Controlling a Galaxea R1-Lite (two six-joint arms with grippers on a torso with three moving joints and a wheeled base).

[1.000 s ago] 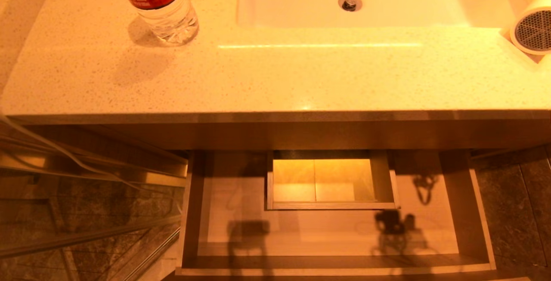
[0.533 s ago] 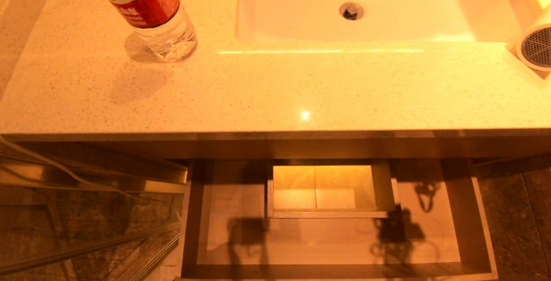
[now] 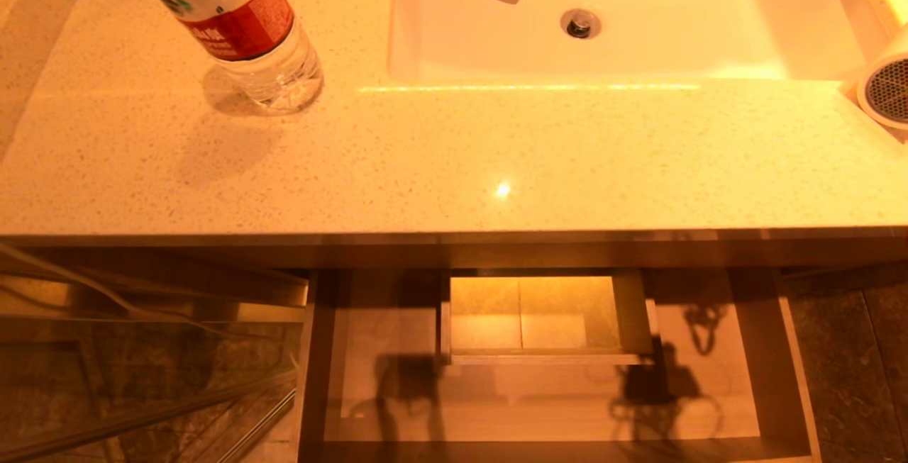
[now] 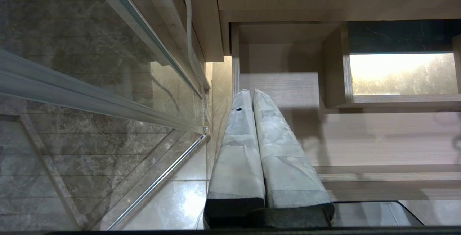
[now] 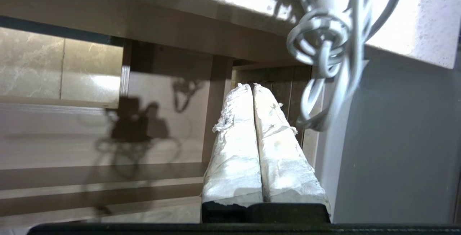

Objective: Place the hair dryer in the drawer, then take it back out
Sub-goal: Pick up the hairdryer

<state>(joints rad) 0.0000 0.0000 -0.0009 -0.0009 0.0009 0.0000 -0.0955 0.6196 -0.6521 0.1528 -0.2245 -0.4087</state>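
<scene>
White hair dryer lies on the table at far right, frame-cropped, mesh grille facing left-near. Drawer stands open below. Both grippers' jaws closed, empty.

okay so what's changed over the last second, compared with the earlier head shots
Only the camera moved: the head view tipped, so the countertop, bottle and open drawer slid down the frame and the hair dryer drifted toward the right edge. Nothing was grabbed or released; the drawer holds nothing.
</scene>
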